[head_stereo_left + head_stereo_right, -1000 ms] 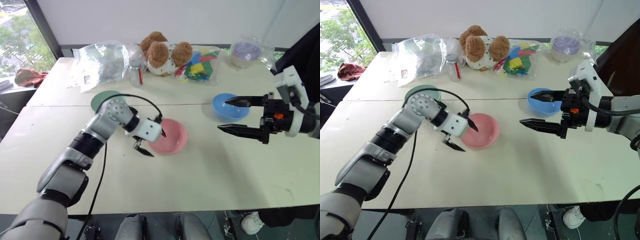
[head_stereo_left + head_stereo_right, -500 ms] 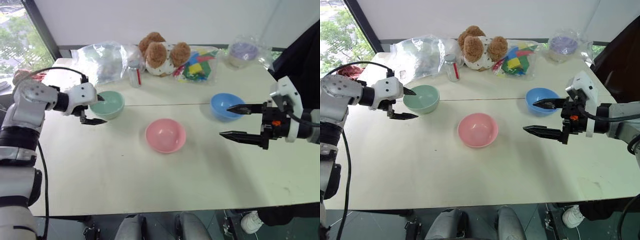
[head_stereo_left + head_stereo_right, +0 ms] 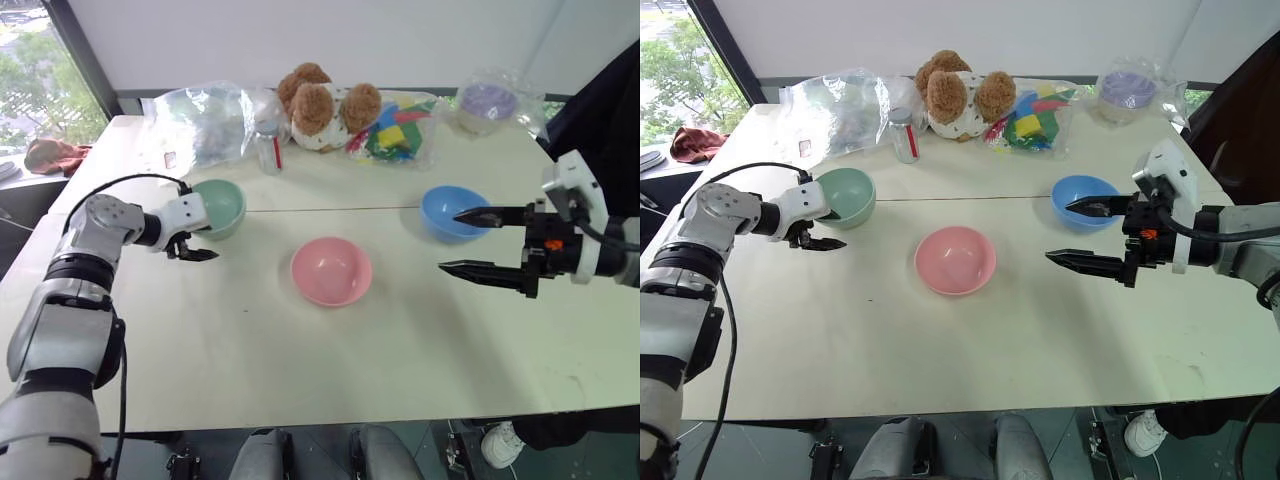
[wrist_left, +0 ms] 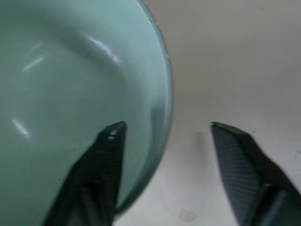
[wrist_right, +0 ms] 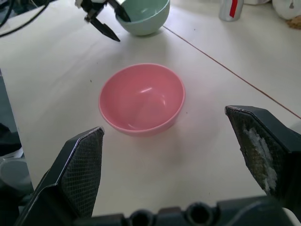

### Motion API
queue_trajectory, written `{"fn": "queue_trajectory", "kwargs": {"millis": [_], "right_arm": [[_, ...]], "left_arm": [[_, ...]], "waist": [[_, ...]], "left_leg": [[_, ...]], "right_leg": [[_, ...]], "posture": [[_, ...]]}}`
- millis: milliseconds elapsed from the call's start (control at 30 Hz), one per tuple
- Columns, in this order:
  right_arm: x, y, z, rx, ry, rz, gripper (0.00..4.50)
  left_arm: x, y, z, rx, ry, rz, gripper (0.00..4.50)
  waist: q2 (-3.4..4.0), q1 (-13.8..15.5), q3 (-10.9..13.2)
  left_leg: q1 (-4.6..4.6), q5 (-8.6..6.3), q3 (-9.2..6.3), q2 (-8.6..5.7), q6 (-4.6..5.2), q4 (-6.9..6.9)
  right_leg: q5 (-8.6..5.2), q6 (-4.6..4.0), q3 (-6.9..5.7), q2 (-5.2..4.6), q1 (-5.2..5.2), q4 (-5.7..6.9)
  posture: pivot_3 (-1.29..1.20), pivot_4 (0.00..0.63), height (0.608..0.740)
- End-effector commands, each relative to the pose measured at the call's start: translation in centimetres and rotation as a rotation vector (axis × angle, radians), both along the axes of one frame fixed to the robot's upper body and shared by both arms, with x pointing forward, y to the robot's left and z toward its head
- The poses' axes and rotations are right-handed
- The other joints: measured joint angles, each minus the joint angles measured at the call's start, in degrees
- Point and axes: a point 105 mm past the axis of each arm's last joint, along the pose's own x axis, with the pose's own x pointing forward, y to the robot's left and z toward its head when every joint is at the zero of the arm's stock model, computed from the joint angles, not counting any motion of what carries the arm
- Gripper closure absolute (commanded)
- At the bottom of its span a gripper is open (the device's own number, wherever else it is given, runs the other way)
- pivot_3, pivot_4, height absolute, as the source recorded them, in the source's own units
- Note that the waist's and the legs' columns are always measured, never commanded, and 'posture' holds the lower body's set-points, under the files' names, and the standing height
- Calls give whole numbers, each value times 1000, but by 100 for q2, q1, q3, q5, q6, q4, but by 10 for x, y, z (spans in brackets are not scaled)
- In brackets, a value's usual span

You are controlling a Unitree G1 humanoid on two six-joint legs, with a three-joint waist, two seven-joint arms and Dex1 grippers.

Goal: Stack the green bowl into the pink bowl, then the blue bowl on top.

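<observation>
Left gripper (image 4: 164, 129) straddling green bowl (image 4: 70, 94) rim

Pink bowl (image 3: 331, 271) between green bowl (image 3: 221, 206) and blue bowl (image 3: 455, 211).

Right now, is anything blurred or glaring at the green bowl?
Left wrist view: the green bowl sits soft and out of focus, with small bright highlights on its inner wall; the fingers straddling its rim are blurred too. Left eye view: bowl and table are evenly lit, with soft shadows.
</observation>
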Motion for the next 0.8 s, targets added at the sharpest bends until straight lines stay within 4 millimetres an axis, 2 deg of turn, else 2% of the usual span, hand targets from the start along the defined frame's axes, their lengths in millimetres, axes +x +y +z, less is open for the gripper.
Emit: {"fn": "queue_trajectory", "kwargs": {"millis": [33, 100, 267, 367, 467, 533, 633, 700, 800], "right_arm": [[-9, 5, 21, 19, -76, 29, 0], [-12, 6, 26, 53, -79, 38, 0], [-16, 6, 34, 98, -83, 51, 0], [-19, 3, 33, 96, -80, 45, 0], [-20, 1, 31, 92, -76, 33, 0], [-20, -2, 28, 84, -75, 15, 0], [-21, -4, 26, 76, -77, -3, 0], [-22, -6, 24, 69, -79, -16, 0], [-24, -7, 23, 67, -82, -26, 0]], "left_arm": [[3, -1, 14, 23, -39, -27, 3528], [4, -8, 21, 5, -50, -56, 4470], [4, -36, 49, -30, -83, -206, 4470], [-2, -68, 71, -58, -89, -374, 4470], [-13, -94, 82, -77, -67, -525, 4470], [-26, -127, 92, -92, -79, -675, 4470], [-45, -154, 96, -109, -65, -803, 4470], [-62, -168, 89, -88, -28, -896, 4470], [-78, -175, 79, -55, 35, -976, 4470]], "waist": [[0, 11, 0], [-5, 37, -2], [-2, 46, -4], [-7, 52, -2], [-7, 47, -1], [-7, 37, -2], [-6, 20, -2], [-3, -5, -4], [-2, -57, -4]], "left_leg": [[0, 0, 0, 0, 0, 0], [-1, 0, 0, 0, 0, 0], [2, 0, 2, -11, 0, 4], [-3, 0, -2, -9, 0, 4], [-7, 0, -6, -9, 0, 4], [-6, 0, -3, -10, 0, 4], [-5, 0, -5, -7, 0, 3], [-2, 0, -4, -5, 0, 3], [5, 1, -4, 1, -1, 2]], "right_leg": [[0, 0, 0, 0, 0, 0], [0, 0, 0, -2, 0, 0], [1, 1, 0, -11, 8, -1], [1, 1, -3, -10, 5, -1], [1, 1, -7, -10, 4, -3], [1, 2, -4, -9, 5, -3], [1, 2, 7, -8, 4, -2], [1, 2, 14, -7, 4, 0], [1, 2, 21, -5, 5, 6]], "posture": [[0, 150, 740], [0, 150, 740], [0, 150, 740], [0, 150, 740], [0, 150, 740], [0, 150, 740], [0, 150, 740], [0, 150, 740], [0, 150, 740]]}}
